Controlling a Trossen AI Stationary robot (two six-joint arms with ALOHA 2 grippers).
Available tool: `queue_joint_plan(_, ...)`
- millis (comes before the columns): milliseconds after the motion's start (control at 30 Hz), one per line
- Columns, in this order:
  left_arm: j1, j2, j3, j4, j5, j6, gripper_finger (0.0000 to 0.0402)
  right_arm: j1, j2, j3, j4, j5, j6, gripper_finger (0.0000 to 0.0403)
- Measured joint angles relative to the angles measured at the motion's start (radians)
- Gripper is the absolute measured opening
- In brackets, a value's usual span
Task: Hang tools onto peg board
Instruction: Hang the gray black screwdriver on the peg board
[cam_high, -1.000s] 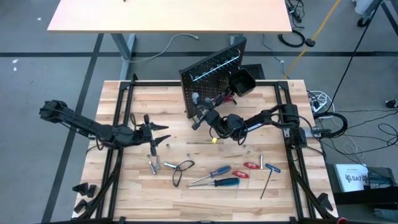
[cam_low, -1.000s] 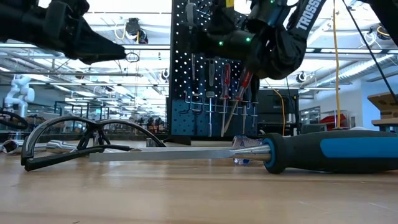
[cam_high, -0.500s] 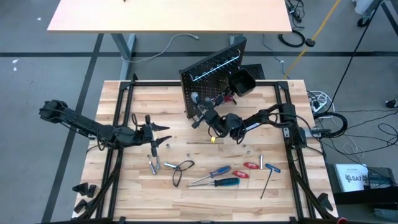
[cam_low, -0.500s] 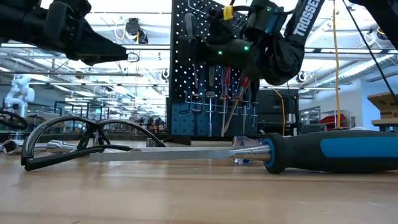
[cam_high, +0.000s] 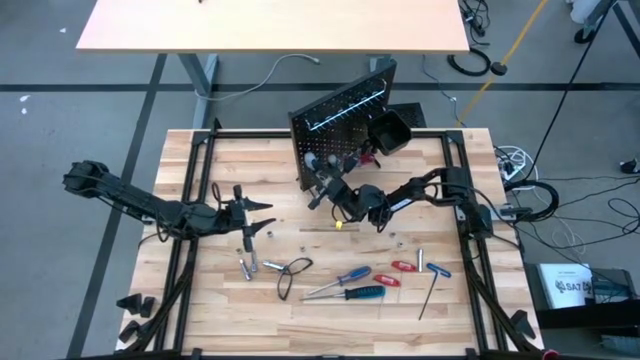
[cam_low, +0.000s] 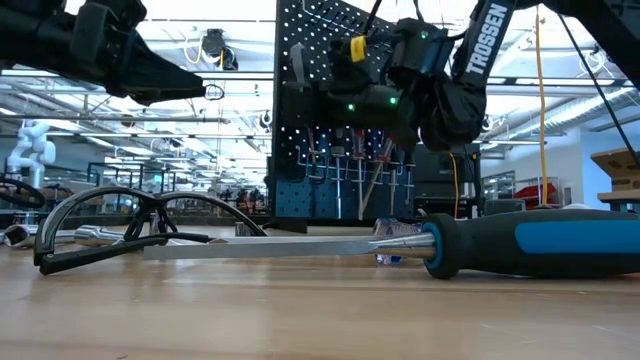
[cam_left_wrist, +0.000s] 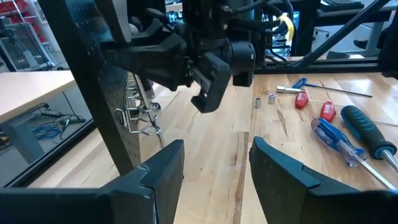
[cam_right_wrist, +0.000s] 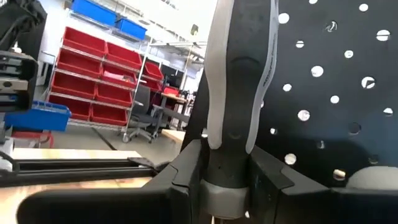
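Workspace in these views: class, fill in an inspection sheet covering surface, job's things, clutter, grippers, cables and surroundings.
Surface: wooden table, bare patches between tools.
Job's things: peg board upright at the far edge with tools hanging; blue-handled screwdriver, red-handled tools, hex key and black safety glasses lie on the table.
Clutter: small silver bits scattered.
Grippers: left gripper open, empty, above the table; right gripper shut on a grey-handled tool at the peg board.
Cables: a bundle beside the table's right edge.
Surroundings: second table beyond; red shelving.
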Motion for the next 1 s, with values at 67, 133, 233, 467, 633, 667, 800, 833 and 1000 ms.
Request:
queue_joint_plan(67,0.0,0.0,0.0,0.001,0.0,0.0,0.0185,0.0,-0.002,-0.004,0.002,0.002,0.0,0.0075)
queue_joint_plan(133,0.0,0.0,0.0,-0.001,0.0,0.0,0.0185,-0.001,-0.002,-0.009,0.002,0.003,-0.003,0.0075)
queue_joint_plan(233,0.0,0.0,0.0,-0.001,0.0,0.0,0.0185,-0.003,-0.002,-0.017,0.002,0.003,-0.011,0.0075)
queue_joint_plan(467,0.0,0.0,0.0,0.0,0.0,0.0,0.0185,-0.02,-0.002,-0.033,0.002,-0.013,0.009,0.0075)
queue_joint_plan(633,0.0,0.0,0.0,0.002,0.0,-0.001,0.0185,-0.029,-0.002,-0.034,0.002,-0.014,0.04,0.0075)
queue_joint_plan(667,0.0,0.0,0.0,0.002,0.0,-0.001,0.0185,-0.031,-0.002,-0.034,0.001,-0.014,0.048,0.0075)
queue_joint_plan(800,0.0,0.0,0.0,0.002,0.0,-0.001,0.0185,-0.034,0.021,-0.034,0.003,-0.033,0.071,0.0075)
queue_joint_plan(833,0.0,0.0,0.0,0.002,0.0,-0.001,0.0185,-0.033,0.029,-0.034,0.003,-0.033,0.077,0.0075)
queue_joint_plan(1000,0.0,0.0,0.0,0.001,0.0,-0.001,0.0185,-0.028,0.052,-0.034,0.002,-0.032,0.071,0.0075)
